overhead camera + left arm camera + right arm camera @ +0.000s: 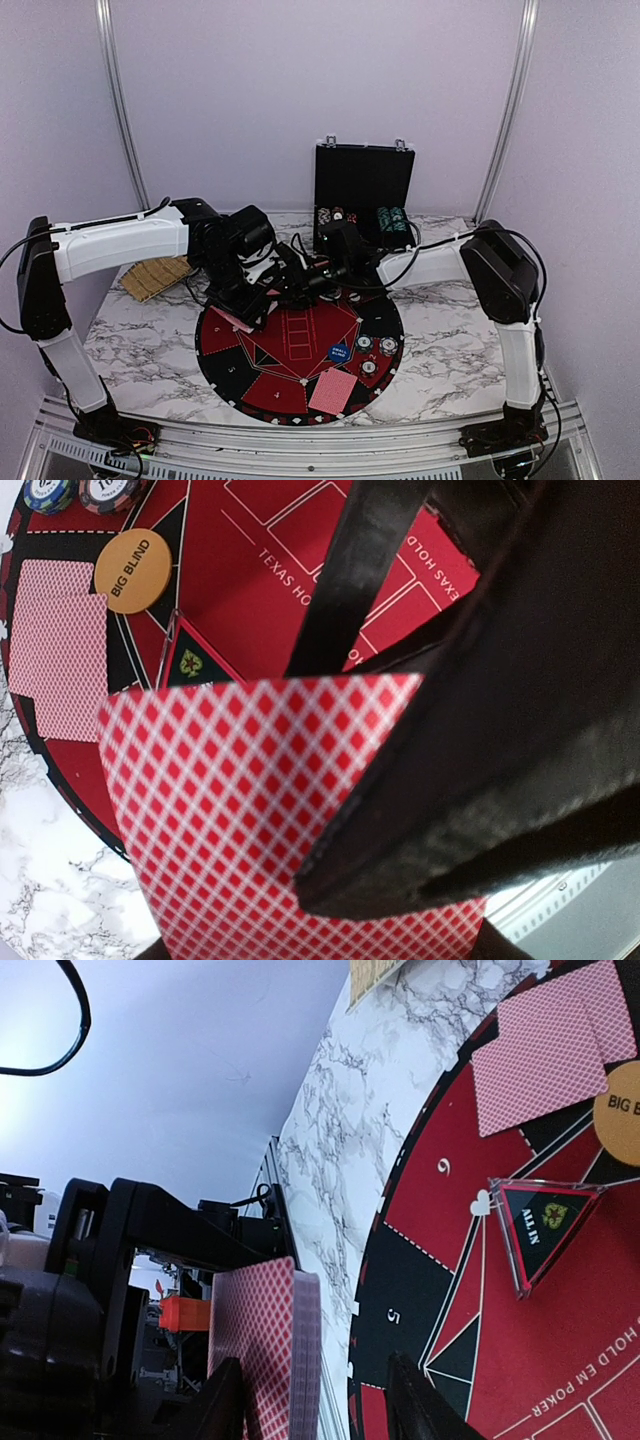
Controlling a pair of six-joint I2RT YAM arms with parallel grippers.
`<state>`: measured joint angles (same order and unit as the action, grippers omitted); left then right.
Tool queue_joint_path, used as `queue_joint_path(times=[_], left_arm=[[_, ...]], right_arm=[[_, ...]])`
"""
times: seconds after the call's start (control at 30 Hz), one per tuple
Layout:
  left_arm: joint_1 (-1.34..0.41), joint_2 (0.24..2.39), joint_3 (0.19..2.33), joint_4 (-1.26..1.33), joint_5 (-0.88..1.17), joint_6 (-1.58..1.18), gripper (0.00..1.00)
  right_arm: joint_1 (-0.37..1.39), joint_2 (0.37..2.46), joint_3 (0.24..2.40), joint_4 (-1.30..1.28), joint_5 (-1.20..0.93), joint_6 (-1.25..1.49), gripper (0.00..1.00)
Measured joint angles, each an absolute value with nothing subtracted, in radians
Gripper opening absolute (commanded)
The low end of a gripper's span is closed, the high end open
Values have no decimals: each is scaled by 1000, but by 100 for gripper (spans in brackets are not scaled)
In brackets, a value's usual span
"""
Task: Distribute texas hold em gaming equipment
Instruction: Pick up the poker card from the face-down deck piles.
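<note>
Card deck [265, 1350] pinched in left jaws (right jaws straddle its edge).

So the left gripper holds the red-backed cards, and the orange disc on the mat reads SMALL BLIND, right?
No: the orange disc reads BIG BLIND, as the left wrist view shows. The left gripper does hold the red-backed cards, and the disc lies on the mat.

card [333, 391] on mat [300, 338], case [363, 180] behind mat
</note>
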<state>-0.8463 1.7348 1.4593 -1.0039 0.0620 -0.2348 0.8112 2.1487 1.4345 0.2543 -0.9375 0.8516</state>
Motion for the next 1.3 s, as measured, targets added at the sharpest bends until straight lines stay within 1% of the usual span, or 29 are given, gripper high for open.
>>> queue_joint_path(times=[0.4,0.8,0.97,1.2,1.3], left_arm=[[-846,1735,1459,-999,62,-235,41],[-846,1735,1458,-999,62,-235,41],[-846,1735,1456,-999,62,-235,41],[-847,1735,1456,-999,61,-235,41],[-846,1735,1456,-999,61,-235,41]], right_arm=[[786,2113,1411,243,-913,844,38],[776,2072,1376,246,-910,845,23],[773,2054,1368,253,-912,855,15],[769,2042,1357,273,-920,872,7],[768,2041,1356,280,-926,881,2]])
